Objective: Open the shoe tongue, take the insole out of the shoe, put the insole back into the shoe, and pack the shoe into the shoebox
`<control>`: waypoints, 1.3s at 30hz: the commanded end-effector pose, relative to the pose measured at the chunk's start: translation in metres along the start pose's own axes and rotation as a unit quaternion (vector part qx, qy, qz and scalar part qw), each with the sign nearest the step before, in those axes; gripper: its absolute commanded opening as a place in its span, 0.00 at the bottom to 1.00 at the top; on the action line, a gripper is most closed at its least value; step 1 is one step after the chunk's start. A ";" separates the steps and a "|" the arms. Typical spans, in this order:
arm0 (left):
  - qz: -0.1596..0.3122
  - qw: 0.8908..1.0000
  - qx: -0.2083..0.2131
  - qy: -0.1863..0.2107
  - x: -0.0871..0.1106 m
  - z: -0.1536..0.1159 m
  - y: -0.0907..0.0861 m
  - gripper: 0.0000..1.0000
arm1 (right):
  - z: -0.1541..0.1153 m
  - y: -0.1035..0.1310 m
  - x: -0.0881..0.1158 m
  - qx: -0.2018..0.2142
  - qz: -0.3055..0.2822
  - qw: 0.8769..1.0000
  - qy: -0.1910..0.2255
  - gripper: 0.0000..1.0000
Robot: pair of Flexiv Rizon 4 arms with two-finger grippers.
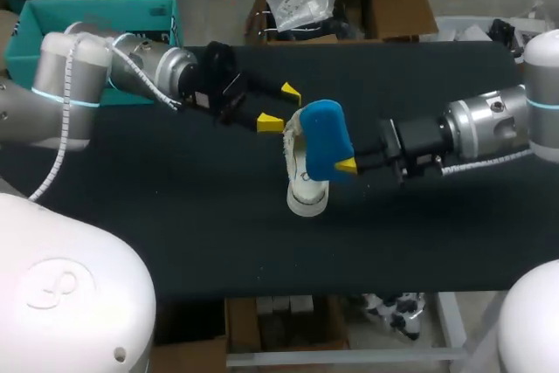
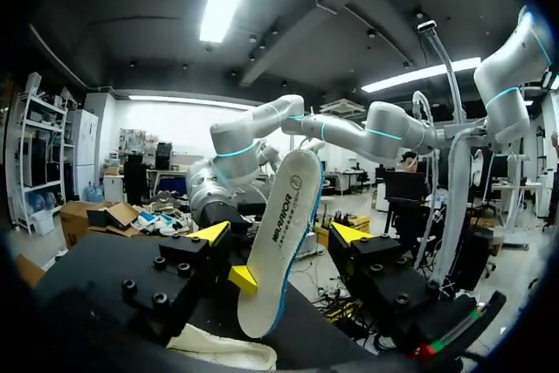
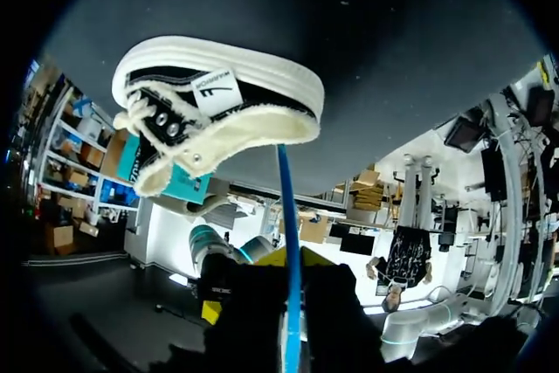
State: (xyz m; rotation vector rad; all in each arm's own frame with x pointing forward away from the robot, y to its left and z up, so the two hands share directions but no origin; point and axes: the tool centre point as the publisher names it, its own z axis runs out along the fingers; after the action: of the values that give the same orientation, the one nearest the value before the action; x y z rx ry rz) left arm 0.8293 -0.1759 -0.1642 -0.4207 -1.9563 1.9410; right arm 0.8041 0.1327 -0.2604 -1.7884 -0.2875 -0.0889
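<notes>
A blue-bottomed insole stands upright above the heel of a black and white canvas shoe in the middle of the table. My right gripper is shut on the insole's edge; in the right wrist view the insole runs edge-on from between its fingers toward the shoe. My left gripper is just left of the insole and open. In the left wrist view the insole's pale upper face sits between the left gripper's spread yellow tips, touching neither.
The black table has free room in front of and to both sides of the shoe. A teal box stands at the far left, behind my left arm.
</notes>
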 end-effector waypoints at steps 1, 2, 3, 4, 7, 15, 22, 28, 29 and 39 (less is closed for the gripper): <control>-0.044 0.993 -0.046 0.102 -0.008 -0.031 0.002 1.00 | -0.002 -0.016 -0.011 -0.011 -0.011 1.000 -0.009 0.00; -0.059 0.991 -0.060 0.107 -0.009 -0.036 0.004 1.00 | -0.001 -0.019 -0.013 0.004 -0.022 1.000 -0.015 0.00; -0.074 0.988 -0.078 0.109 -0.010 -0.042 0.007 1.00 | 0.000 -0.021 -0.014 0.006 -0.022 0.999 -0.024 0.00; -0.074 0.988 -0.078 0.109 -0.010 -0.042 0.007 1.00 | 0.000 -0.025 -0.017 0.007 -0.029 0.999 -0.027 0.00; -0.074 0.988 -0.078 0.109 -0.010 -0.042 0.007 1.00 | 0.000 -0.025 -0.017 0.007 -0.029 0.999 -0.027 0.00; -0.074 0.988 -0.078 0.109 -0.010 -0.042 0.007 1.00 | 0.000 -0.025 -0.017 0.007 -0.029 0.999 -0.027 0.00; 0.018 0.980 -0.068 0.187 -0.031 -0.055 0.011 1.00 | 0.005 -0.030 -0.025 0.007 -0.040 0.998 -0.044 0.00; 0.082 0.958 -0.102 0.256 -0.037 -0.062 0.014 1.00 | 0.012 -0.039 -0.047 0.008 -0.053 0.995 -0.083 0.00; 0.096 0.953 -0.113 0.265 -0.037 -0.062 0.015 1.00 | 0.013 -0.040 -0.050 0.017 -0.059 0.994 -0.093 0.00; 0.144 0.933 -0.132 0.301 -0.039 -0.060 0.018 1.00 | 0.019 -0.050 -0.067 0.035 -0.053 0.989 -0.132 0.00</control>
State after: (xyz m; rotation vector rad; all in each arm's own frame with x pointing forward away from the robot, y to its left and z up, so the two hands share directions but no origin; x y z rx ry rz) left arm 0.8838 -0.1372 -0.1834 -1.1875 -1.9044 1.5720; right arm 0.7238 0.1526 -0.2318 -1.7247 -0.5586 0.0749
